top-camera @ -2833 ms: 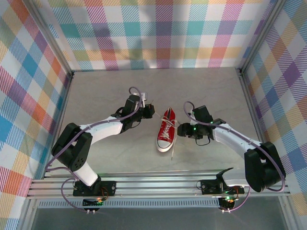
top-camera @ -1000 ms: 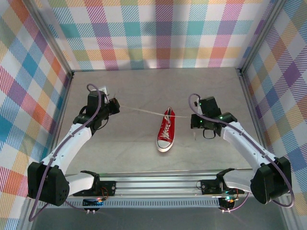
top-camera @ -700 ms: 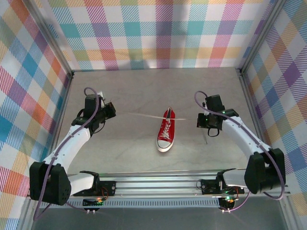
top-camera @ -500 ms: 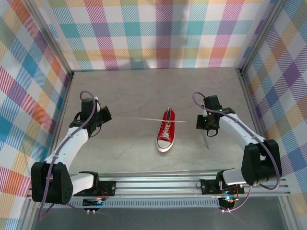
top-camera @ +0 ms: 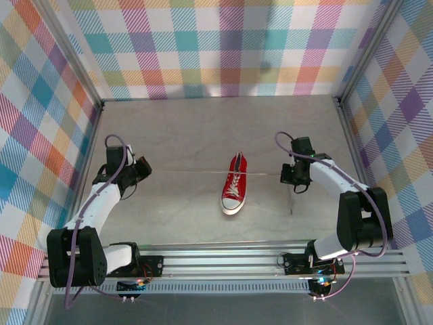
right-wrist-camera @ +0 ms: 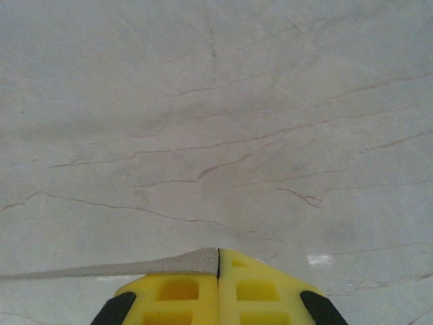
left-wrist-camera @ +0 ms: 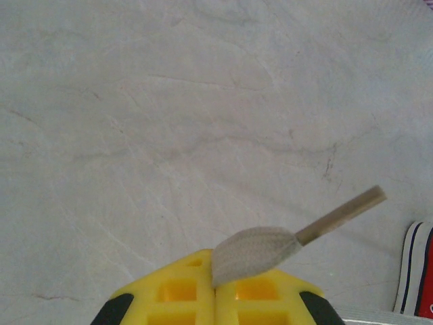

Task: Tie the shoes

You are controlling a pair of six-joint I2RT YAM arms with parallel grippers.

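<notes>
Red canvas sneaker [top-camera: 233,183] lies on the grey marbled table [top-camera: 203,128] near its centre, with the white toe cap toward 6 o'clock and the heel toward 12 o'clock. In the top view, the left gripper [top-camera: 143,166] sits at 9 o'clock from the sneaker, well apart from it. The right gripper [top-camera: 289,175] sits at 3 o'clock, nearer the sneaker but not touching it. The left lace [top-camera: 183,170] runs as a thin, nearly straight white line from the upper eyelets to the left gripper. In the left wrist view, the yellow fingers [left-wrist-camera: 176,291] are pressed together, pinching the flattened woven end of this lace. Its stiff tip [left-wrist-camera: 342,215] projects past the fingers toward 2 o'clock, and the sneaker's white sole edge appears at 4 o'clock. In the right wrist view, the right gripper [right-wrist-camera: 218,261] has its fingers pressed together on the right lace [right-wrist-camera: 101,271]. This lace leaves the pinch point toward 9 o'clock, low over the table. In the top view, a thin white strand [top-camera: 292,202] trails from the right gripper toward 6 o'clock. Plaid walls [top-camera: 223,47] enclose the table on three sides.
</notes>
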